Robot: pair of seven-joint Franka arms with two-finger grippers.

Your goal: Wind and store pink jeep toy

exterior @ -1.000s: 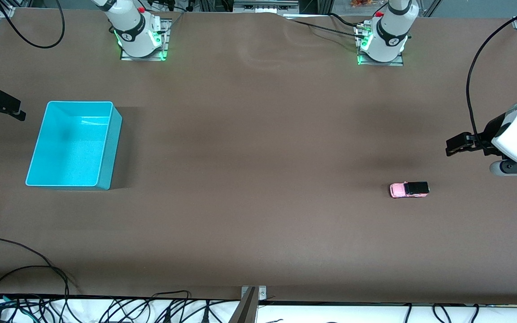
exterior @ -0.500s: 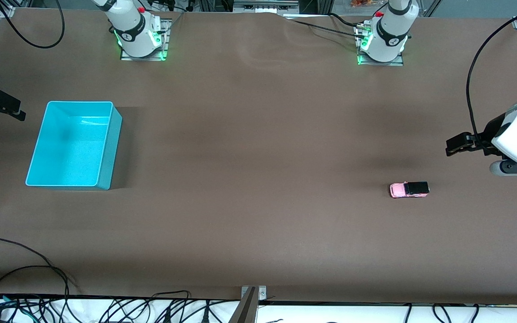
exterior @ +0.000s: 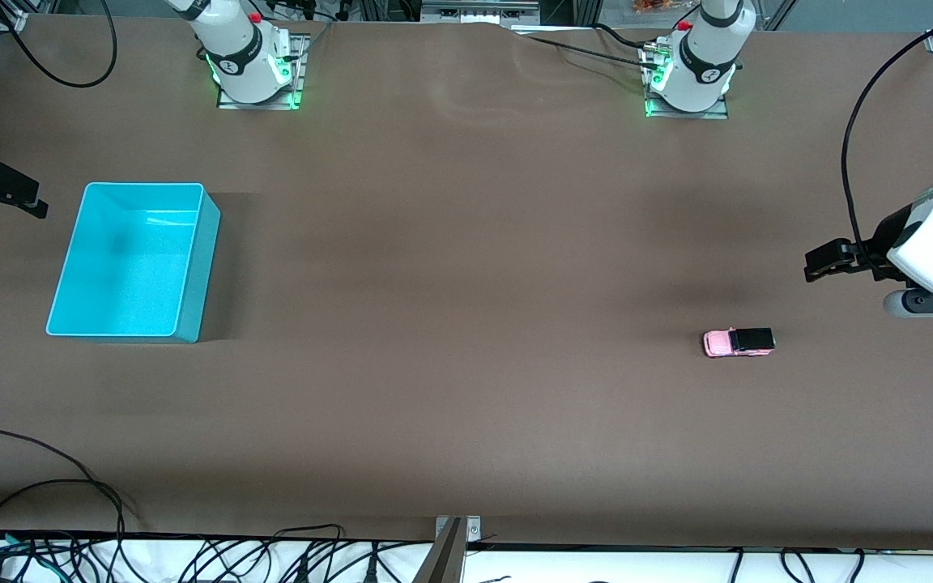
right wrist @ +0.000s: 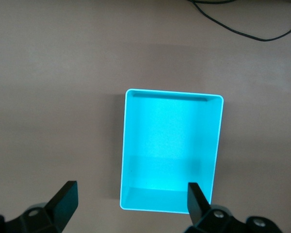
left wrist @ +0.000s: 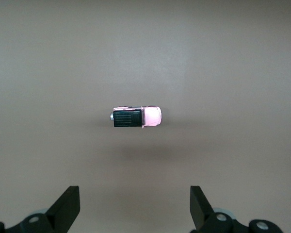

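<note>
The pink jeep toy, pink with a black roof, stands on the brown table toward the left arm's end. It also shows in the left wrist view. My left gripper hangs open and empty in the air over the table's end, apart from the jeep; its open fingers frame bare table in the left wrist view. The turquoise bin stands empty toward the right arm's end. My right gripper hangs open and empty beside the bin, at the table's edge. In the right wrist view the bin lies ahead of its fingers.
Both arm bases stand at the table's edge farthest from the front camera. Black cables and a metal bracket lie along the edge nearest that camera. A cable hangs by the left arm.
</note>
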